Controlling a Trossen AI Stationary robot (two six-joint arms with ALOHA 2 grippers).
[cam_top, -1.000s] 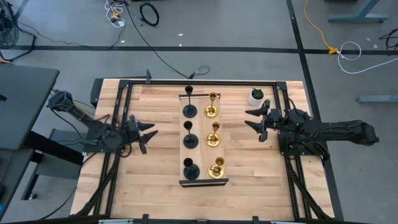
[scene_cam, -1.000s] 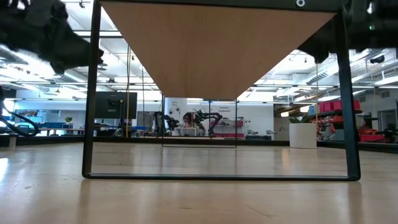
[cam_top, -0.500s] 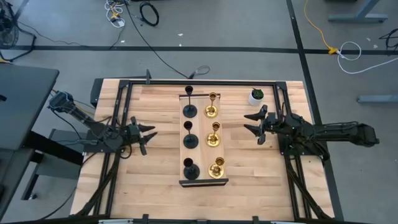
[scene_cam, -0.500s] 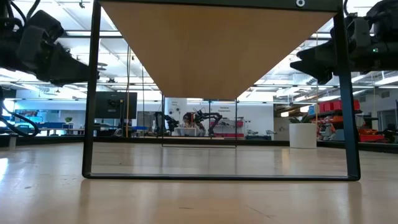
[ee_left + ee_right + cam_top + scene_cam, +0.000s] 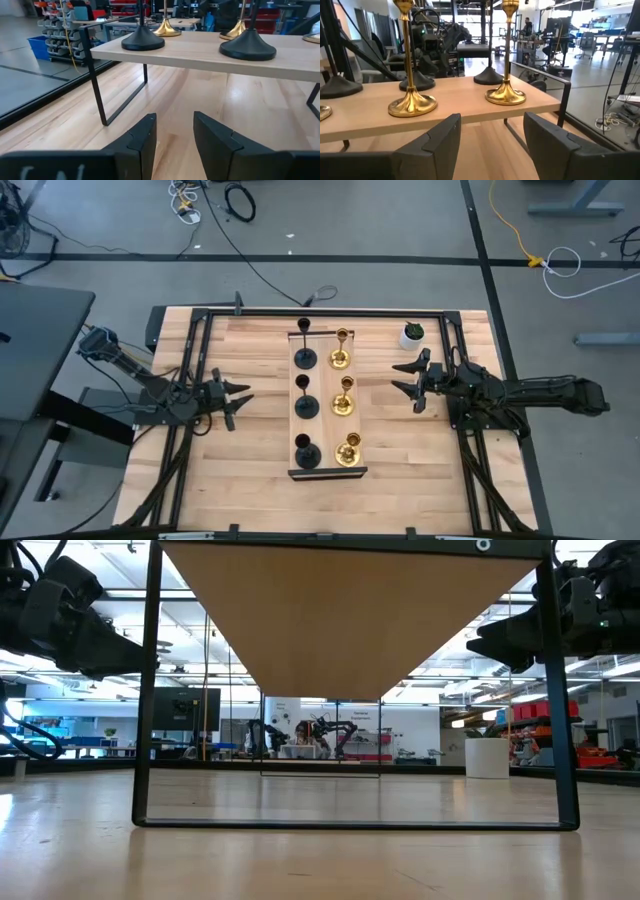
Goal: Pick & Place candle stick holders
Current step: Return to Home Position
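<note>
Three matte black candle stick holders (image 5: 305, 406) and three shiny gold ones (image 5: 343, 405) stand on their round bases in two rows on a raised wooden shelf (image 5: 324, 430) at the table's middle. My left gripper (image 5: 240, 398) is open and empty, left of the shelf, pointing at it. My right gripper (image 5: 402, 378) is open and empty, right of the shelf, pointing at it. The left wrist view shows black bases (image 5: 143, 40) ahead of its open fingers (image 5: 175, 145). The right wrist view shows gold holders (image 5: 412, 102) ahead of its open fingers (image 5: 492, 145).
The shelf stands on a black metal frame (image 5: 148, 740), with open space beneath it. A small white pot with a green plant (image 5: 413, 334) stands at the far right of the table. Bare wood lies between each gripper and the shelf.
Both grippers have gone down to about the shelf's height and then kept still. My right gripper has hardly moved toward the shelf. The holders have not moved.
</note>
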